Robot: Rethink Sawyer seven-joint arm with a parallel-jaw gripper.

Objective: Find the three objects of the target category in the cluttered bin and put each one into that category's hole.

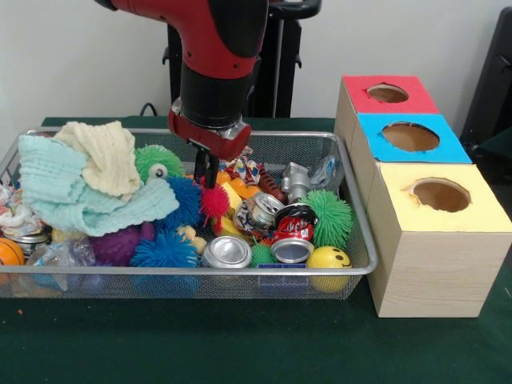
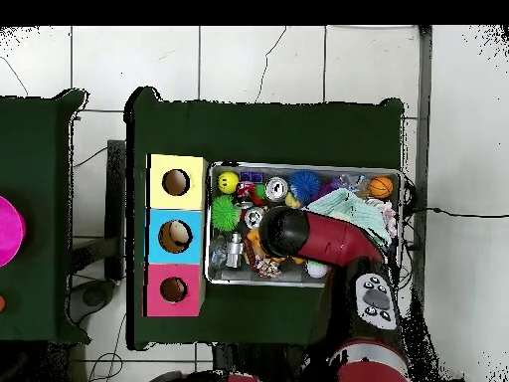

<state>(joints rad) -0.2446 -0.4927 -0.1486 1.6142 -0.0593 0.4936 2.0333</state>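
Bin [image 1: 362, 268]: the silver wire basket fills the bench's left and middle, front view; it is packed and nothing looks cleared out.
Left end of bin: mint and cream knitted cloths [image 1: 76, 182] heaped over a purple spiky ball [image 1: 118, 244], with an orange ball [image 1: 10, 251] at the corner.
Middle: blue koosh balls [image 1: 166, 250], a small red spiky ball [image 1: 214, 202], crushed cans [image 1: 226, 252].
Gripper [image 1: 210, 178]: lowered into the bin's middle, tips at the top of the red spiky ball; the jaws stand nearly together with the ball's strands between them, though whether they are fully closed I cannot tell.
Right end of bin: a red cola can [image 1: 294, 222], a green spiky ball [image 1: 330, 216], a yellow smiley ball [image 1: 329, 260].
Boxes: red [image 1: 388, 94], blue [image 1: 410, 138] and yellow [image 1: 442, 197] tops in a row along the bench's right edge, well apart from the arm.
Progress: judged early; the overhead view hints at something pale in the blue hole [image 2: 175, 236], but not clearly. Searching and all placements seem left.
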